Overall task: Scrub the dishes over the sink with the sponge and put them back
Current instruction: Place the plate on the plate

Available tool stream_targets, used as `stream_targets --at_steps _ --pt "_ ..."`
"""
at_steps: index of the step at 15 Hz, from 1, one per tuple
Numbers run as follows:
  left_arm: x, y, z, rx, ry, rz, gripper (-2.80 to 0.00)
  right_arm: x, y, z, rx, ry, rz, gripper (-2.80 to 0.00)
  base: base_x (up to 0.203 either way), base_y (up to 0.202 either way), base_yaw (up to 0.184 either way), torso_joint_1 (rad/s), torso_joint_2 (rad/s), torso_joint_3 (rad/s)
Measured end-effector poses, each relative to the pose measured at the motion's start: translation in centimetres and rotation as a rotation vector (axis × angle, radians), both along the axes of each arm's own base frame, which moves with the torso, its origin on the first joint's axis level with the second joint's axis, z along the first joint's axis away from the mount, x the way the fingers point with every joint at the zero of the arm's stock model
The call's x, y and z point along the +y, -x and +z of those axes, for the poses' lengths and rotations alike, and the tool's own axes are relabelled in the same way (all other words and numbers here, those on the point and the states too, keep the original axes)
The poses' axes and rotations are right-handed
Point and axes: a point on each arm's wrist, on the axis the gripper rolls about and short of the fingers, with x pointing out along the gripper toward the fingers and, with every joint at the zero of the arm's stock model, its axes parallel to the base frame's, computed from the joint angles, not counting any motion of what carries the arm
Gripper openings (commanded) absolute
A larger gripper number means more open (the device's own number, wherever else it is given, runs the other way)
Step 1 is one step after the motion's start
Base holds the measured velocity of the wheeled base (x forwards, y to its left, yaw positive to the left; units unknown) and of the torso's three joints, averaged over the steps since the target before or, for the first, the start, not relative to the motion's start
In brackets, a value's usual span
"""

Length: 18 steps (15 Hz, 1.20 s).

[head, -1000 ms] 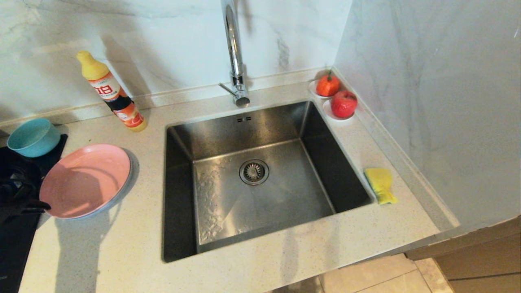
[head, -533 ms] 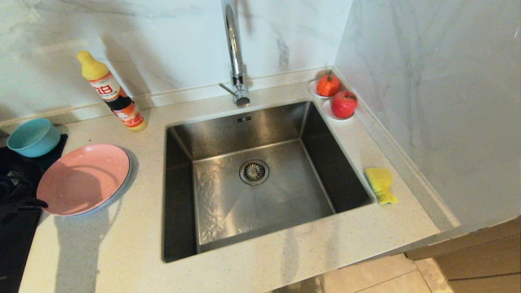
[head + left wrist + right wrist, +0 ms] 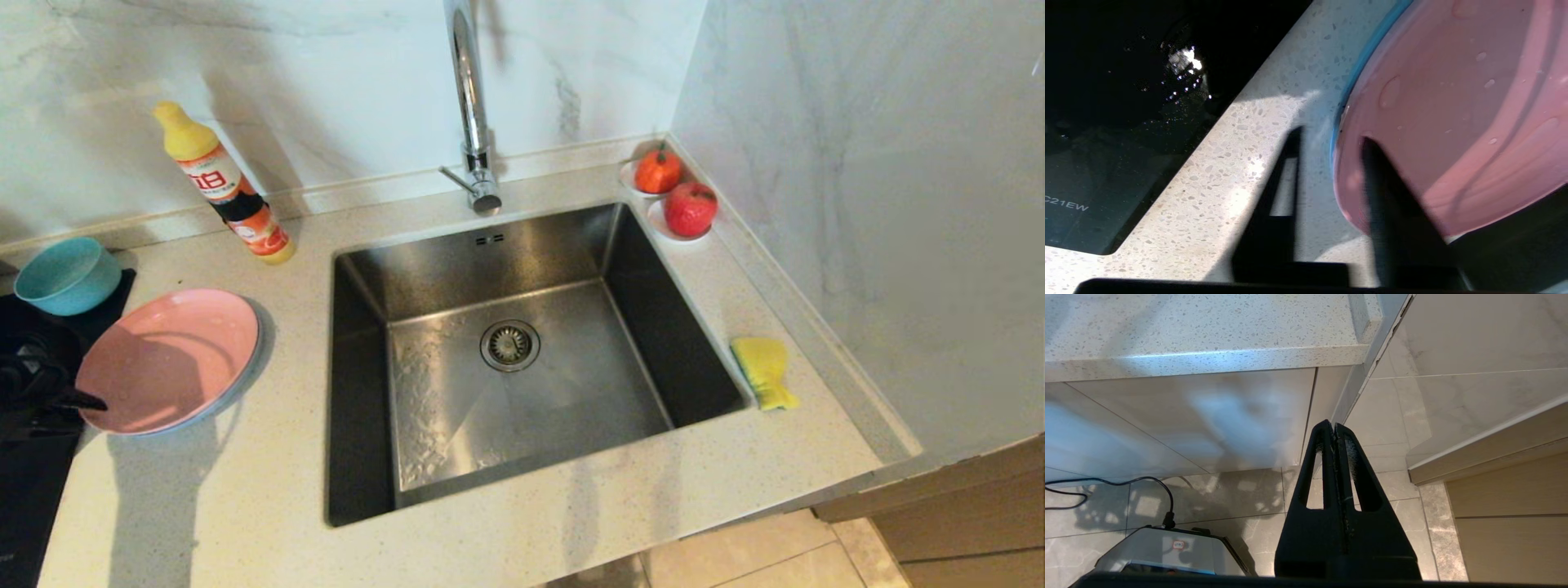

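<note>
A pink plate (image 3: 167, 359) lies on a pale bluish plate (image 3: 250, 369) on the counter left of the sink (image 3: 522, 351). Only the lower plate's rim (image 3: 1367, 53) shows. My left gripper (image 3: 86, 402) stands open at the pink plate's (image 3: 1453, 122) near-left rim. It straddles the rim (image 3: 1331, 136), with one finger over the counter, the other over the plate's inside, and a gap showing. The teal bowl (image 3: 67, 275) sits behind. The yellow sponge (image 3: 763, 371) lies right of the sink. My right gripper (image 3: 1334, 425) hangs shut and empty beyond the counter edge.
A tall chrome tap (image 3: 469, 98) rises behind the sink. A yellow-capped soap bottle (image 3: 224, 184) leans at the back left. Two saucers with red fruit (image 3: 676, 196) sit in the back right corner. A black hob (image 3: 33, 482) borders the plates on the left.
The pink plate has barely moved. My left gripper has opened and let go of its rim. The right arm has not moved.
</note>
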Motion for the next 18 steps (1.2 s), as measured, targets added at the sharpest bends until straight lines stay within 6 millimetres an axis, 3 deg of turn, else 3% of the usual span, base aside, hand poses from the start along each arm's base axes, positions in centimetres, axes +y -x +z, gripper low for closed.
stream_targets --at_steps 7,8,12,18 --pt "-0.2 0.2 2.3 -0.034 -0.013 0.003 0.0 0.0 0.0 0.0 0.0 0.0 0.0 -2.8 0.0 0.0 0.0 0.0 0.0 0.0" --pt "-0.3 0.3 2.8 -0.042 -0.018 0.005 -2.8 0.0 0.0 0.0 0.0 0.0 0.0 -2.8 0.0 0.0 0.0 0.0 0.0 0.0" --pt "-0.6 0.7 4.6 -0.083 -0.036 0.025 -2.8 0.0 0.0 0.0 0.0 0.0 0.0 -2.8 0.0 0.0 0.0 0.0 0.0 0.0" --pt "-0.5 0.6 8.9 -0.198 -0.061 0.139 -2.8 0.0 0.0 0.0 0.0 0.0 0.0 -2.8 0.0 0.0 0.0 0.0 0.0 0.0"
